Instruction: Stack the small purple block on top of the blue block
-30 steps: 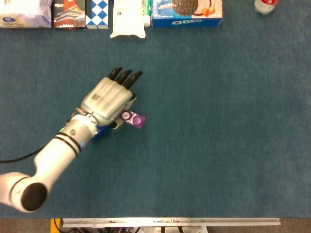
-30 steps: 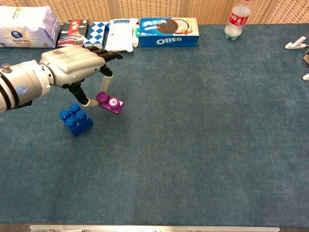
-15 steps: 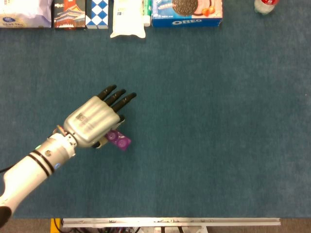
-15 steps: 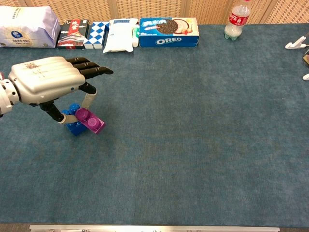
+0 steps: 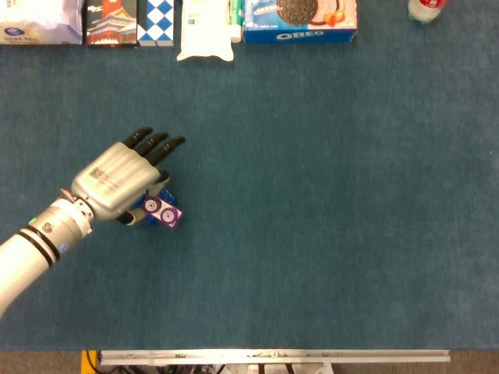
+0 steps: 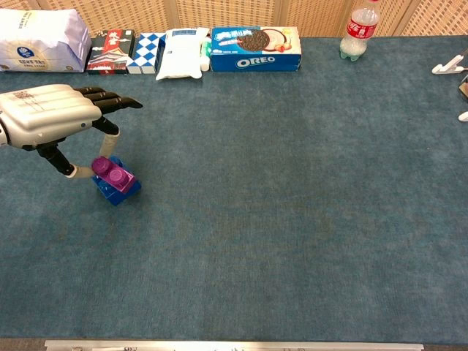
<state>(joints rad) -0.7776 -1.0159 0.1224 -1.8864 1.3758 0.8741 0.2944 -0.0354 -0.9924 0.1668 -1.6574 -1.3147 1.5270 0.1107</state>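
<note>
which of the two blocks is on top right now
The small purple block, pinched by the left hand; it sits over the wider blue block resting on the table.

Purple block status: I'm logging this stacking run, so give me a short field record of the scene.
carried item: small purple plastic block, studs up
holder: left hand, block pinched between thumb and one of the fingers
target: blue studded plastic block, on the blue cloth table
relation: purple block over the blue block's top; seated or not, cannot tell
right hand: not in view
back edge: Oreo cookie box
</note>
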